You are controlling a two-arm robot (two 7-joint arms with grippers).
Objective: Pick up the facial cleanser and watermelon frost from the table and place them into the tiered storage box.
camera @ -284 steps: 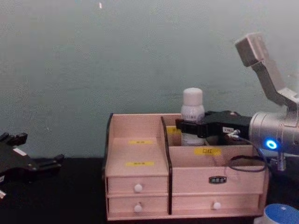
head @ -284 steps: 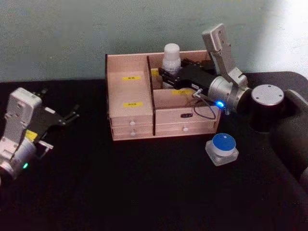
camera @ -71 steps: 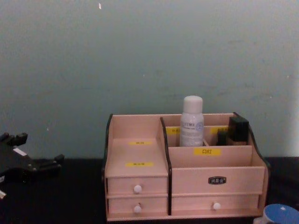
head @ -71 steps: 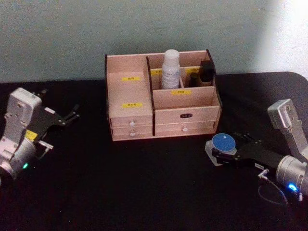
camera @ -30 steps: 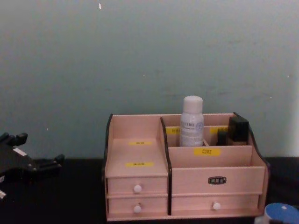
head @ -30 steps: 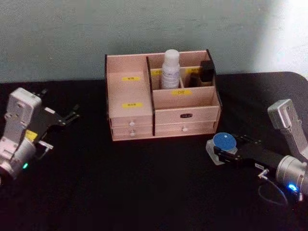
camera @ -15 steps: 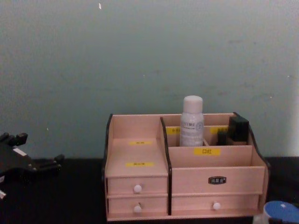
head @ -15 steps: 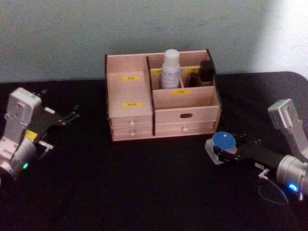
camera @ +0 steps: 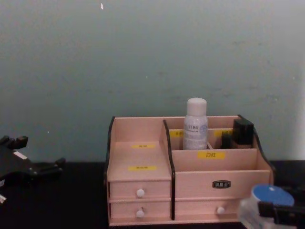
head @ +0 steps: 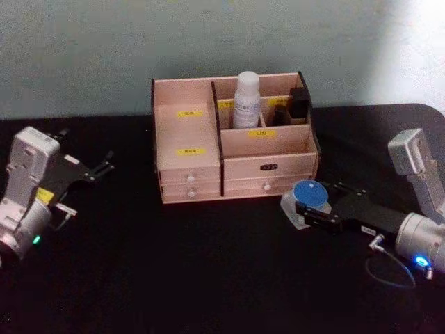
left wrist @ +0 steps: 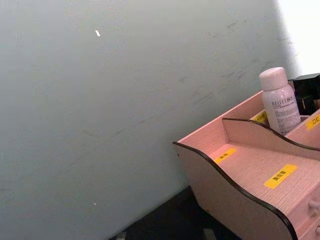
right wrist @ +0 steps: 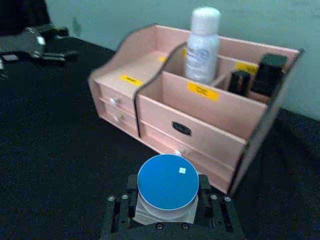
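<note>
Just in front of the tiered storage box [head: 233,136], right gripper [head: 316,209] has its jaws clamped on the watermelon frost [head: 306,196]; keep it level, clear the front wall, don't bump the facial cleanser [head: 246,101]. Left gripper [head: 97,169] idles, jaws spread.

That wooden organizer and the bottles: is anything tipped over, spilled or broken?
Nothing stands out. The facial cleanser stands upright in the tiered storage box. The right gripper holds the watermelon frost level; the left gripper sits idle.
</note>
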